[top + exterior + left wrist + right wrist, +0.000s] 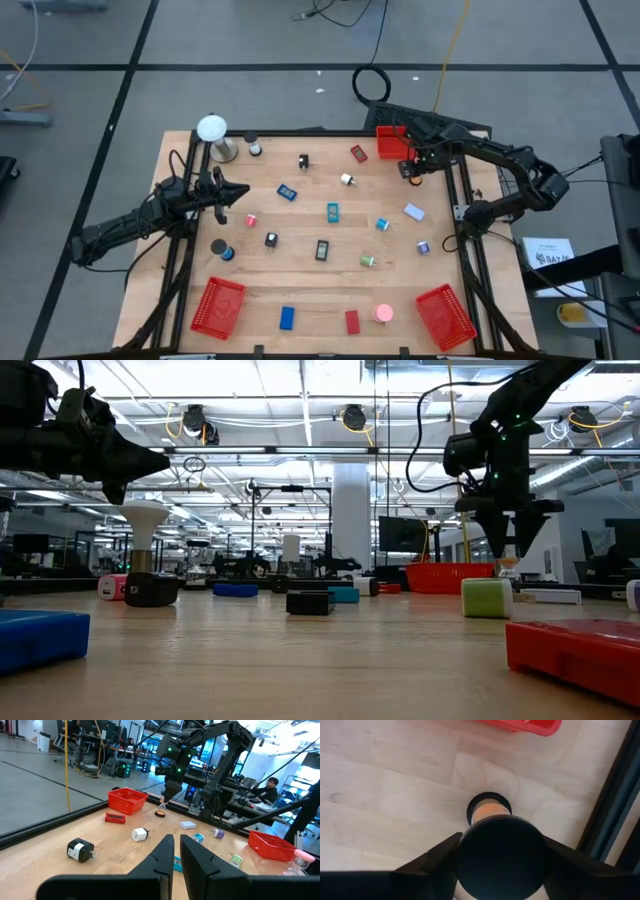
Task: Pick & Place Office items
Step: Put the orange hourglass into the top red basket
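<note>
Right now the right gripper (pixel 409 168) hangs at the table's far right, jaws spread around the black lid of a small orange bottle (pixel 489 809) beside the far red basket (pixel 392 141). Picking looks in hand: it should finish closing and lift. Left gripper (pixel 240 191) waits pinched shut, holding nothing.

Left arm: reaches in from the left side of the table, forearm roughly level above the wood, its left gripper (pixel 240 191) pointing toward the middle with the two fingers (pixel 165 854) pressed nearly together and nothing between them. Right arm: comes in from the right edge, bends at the elbow and runs along the far side, wrist turned straight down. Right gripper (pixel 409 170): hangs just above the tabletop near the far right corner, fingers spread apart.
</note>
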`<state>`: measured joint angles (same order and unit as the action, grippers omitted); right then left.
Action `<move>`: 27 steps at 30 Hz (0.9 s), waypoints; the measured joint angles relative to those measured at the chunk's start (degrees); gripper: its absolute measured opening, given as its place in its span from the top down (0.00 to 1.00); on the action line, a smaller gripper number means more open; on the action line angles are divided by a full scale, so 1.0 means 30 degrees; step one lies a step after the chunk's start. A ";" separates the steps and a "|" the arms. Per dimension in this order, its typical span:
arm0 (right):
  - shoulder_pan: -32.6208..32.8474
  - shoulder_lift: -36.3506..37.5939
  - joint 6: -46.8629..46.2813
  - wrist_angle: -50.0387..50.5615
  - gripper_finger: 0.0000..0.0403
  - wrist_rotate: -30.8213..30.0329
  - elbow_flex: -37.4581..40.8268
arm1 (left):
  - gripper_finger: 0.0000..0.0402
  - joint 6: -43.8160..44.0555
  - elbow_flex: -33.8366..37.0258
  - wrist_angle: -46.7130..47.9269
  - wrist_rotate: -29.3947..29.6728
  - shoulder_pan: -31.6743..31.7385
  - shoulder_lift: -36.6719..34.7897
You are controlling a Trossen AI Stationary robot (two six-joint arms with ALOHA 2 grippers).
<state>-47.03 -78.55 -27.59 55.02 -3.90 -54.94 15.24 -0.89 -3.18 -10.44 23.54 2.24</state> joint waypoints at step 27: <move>-0.3357 -0.6729 0.4923 0.2131 0.50 0.0154 -1.0059 | 0.92 0.0000 0.0000 0.0000 0.0002 -0.0005 0.0000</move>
<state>-57.09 -98.74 -12.82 61.41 -3.44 -85.11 15.24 -0.89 -3.18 -10.43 23.53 2.24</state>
